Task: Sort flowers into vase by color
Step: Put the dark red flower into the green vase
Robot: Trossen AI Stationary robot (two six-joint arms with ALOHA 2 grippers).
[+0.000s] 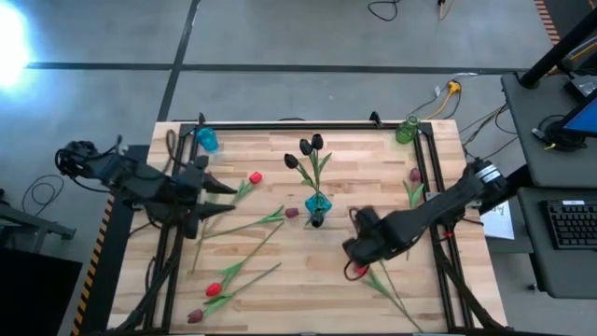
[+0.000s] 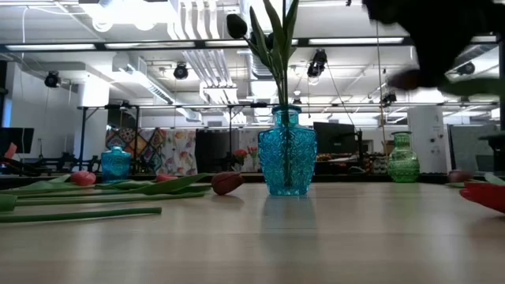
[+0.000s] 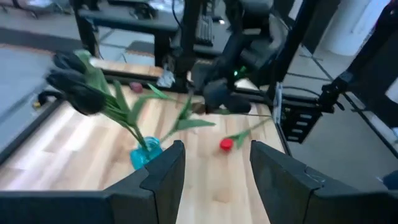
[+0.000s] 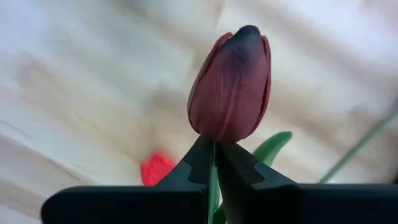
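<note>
So far only the centre blue vase [image 1: 317,205] holds flowers, three black tulips [image 1: 306,152]; red and maroon ones still lie across the table [image 1: 280,280].

Only its wrist view shows the right gripper [image 4: 214,163] closed on a maroon tulip [image 4: 231,87] stem. The left gripper [image 3: 214,163] waits half-open at the left edge.

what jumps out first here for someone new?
The right pincer, over the table's right-front part, is shut on the stem just under a dark maroon tulip. At the table's centre stands a blue vase already holding black tulips. More tulips lie loose on the wood to its left, and the left pincer waits open at the left side.
</note>
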